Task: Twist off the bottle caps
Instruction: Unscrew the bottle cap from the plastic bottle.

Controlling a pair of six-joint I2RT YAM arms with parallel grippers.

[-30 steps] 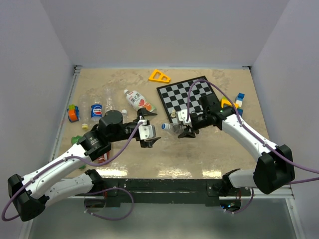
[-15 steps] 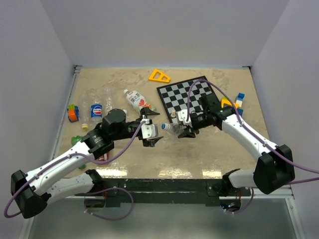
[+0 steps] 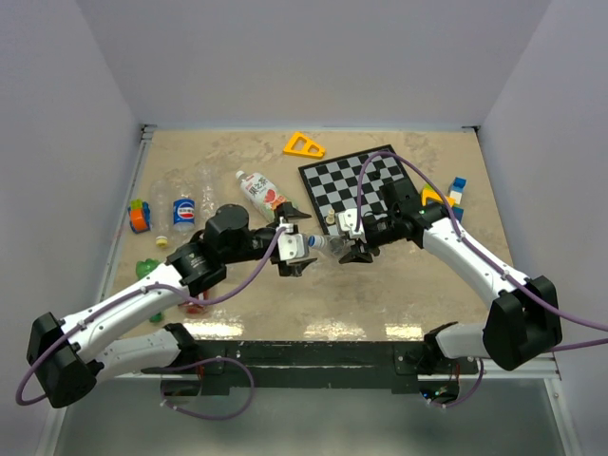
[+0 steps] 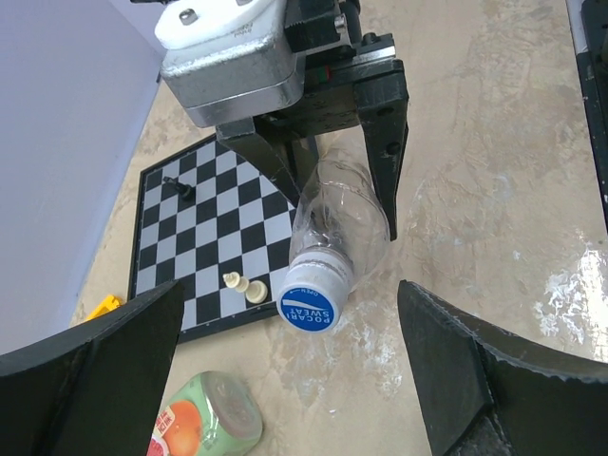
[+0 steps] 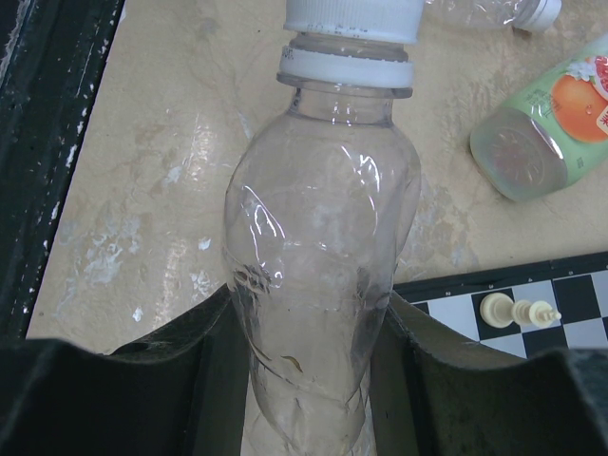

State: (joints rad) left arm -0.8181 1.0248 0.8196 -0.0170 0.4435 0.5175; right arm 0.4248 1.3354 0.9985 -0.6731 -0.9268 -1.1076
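Observation:
My right gripper is shut on a clear unlabelled bottle and holds it level above the table, its cap pointing left. In the right wrist view the bottle sits between my fingers, white cap at the top. My left gripper is open, right at the cap end. In the left wrist view the cap, white with a blue top, lies between and just beyond my spread fingertips, touching neither. Behind it, the right gripper clamps the bottle.
A bottle with a white-green-orange label lies left of the chessboard, which carries small chess pieces. A blue cola bottle, clear bottles and a yellow cap lie at the left. A yellow triangle is at the back, toy blocks at the right.
My left gripper has moved right, up to the cap of the held bottle. The right arm and its bottle have stayed still.

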